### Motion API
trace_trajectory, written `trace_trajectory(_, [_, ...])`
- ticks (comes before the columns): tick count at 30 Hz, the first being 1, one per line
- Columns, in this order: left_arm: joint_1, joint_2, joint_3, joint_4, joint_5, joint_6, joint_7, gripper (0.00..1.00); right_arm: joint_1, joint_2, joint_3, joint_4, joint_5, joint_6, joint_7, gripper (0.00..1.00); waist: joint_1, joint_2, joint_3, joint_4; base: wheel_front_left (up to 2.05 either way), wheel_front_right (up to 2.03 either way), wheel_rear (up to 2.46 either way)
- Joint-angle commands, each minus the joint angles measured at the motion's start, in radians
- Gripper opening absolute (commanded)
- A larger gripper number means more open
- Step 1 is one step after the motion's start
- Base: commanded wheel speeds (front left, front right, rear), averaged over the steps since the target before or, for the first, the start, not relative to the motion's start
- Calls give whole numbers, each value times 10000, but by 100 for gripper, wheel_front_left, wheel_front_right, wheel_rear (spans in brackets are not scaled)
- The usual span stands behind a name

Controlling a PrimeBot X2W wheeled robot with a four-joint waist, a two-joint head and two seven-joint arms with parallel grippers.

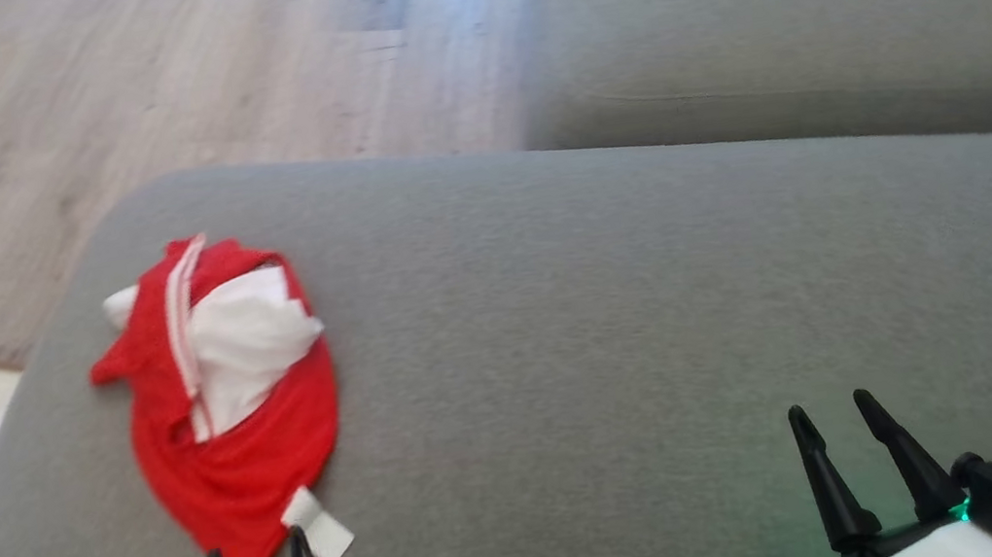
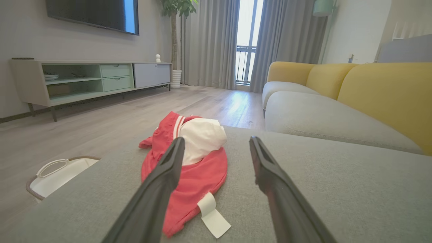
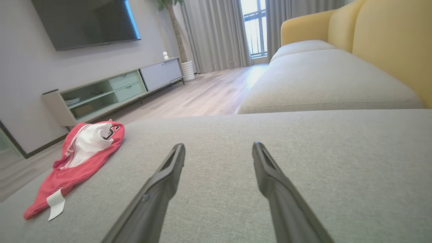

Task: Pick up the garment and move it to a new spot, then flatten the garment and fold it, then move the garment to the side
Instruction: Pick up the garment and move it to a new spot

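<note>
Listing one red-and-white garment [image 1: 223,427]: crumpled and unfolded at the left end of the grey cushion [image 1: 582,325]. My left gripper [image 1: 255,547] hangs spread and empty just by its near hem; my right gripper [image 1: 828,403], likewise spread and empty, is well apart. Pickup, flattening, folding and setting aside all appear outstanding.

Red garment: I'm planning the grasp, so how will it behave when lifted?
Probably floppy: the red garment lies crumpled in soft folds on the grey cushion. Likely light, being thin fabric. Its white tag would probably dangle.
</note>
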State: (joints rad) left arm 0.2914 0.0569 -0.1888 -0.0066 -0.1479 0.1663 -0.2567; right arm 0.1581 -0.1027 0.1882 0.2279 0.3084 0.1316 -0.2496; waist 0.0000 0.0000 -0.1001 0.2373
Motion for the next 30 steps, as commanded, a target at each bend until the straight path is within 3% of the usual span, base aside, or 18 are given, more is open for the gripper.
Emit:
trace_trajectory(1, [-290, -66, 374, -335, 151, -52, -51, 100, -269, -2, 193, -301, 57, -9, -122, 100, 0, 0, -20, 465, 0, 0, 0])
trace_trajectory(12, [-244, -66, 533, -419, 167, -97, -51, 100, -217, 83, 183, -302, 50, -9, -122, 100, 0, 0, 60, 1147, 0, 0, 0])
trace_trajectory(19, [-967, -66, 830, -612, 172, -66, -51, 100, -280, -192, 336, -337, 1, -9, -122, 100, 0, 0, 610, 1285, 0, 0, 0])
trace_trajectory(24, [-2894, 21, 1329, -980, 334, -215, -51, 100, -717, -848, 366, -612, -162, -9, -122, 100, 0, 0, 2017, 1370, 0, 0, 0])
trace_trajectory(26, [-3910, 257, 1480, -710, 387, -315, -43, 100, -937, -1187, 476, -704, -205, -9, -122, 100, 0, 0, 2624, 1368, 0, 0, 0])
trace_trajectory(30, [-6879, 1073, 2059, 500, 261, -429, 1206, 100, -1645, -2032, 611, -929, -176, -9, -122, 100, 0, 0, 3908, 1259, 0, 0, 0])
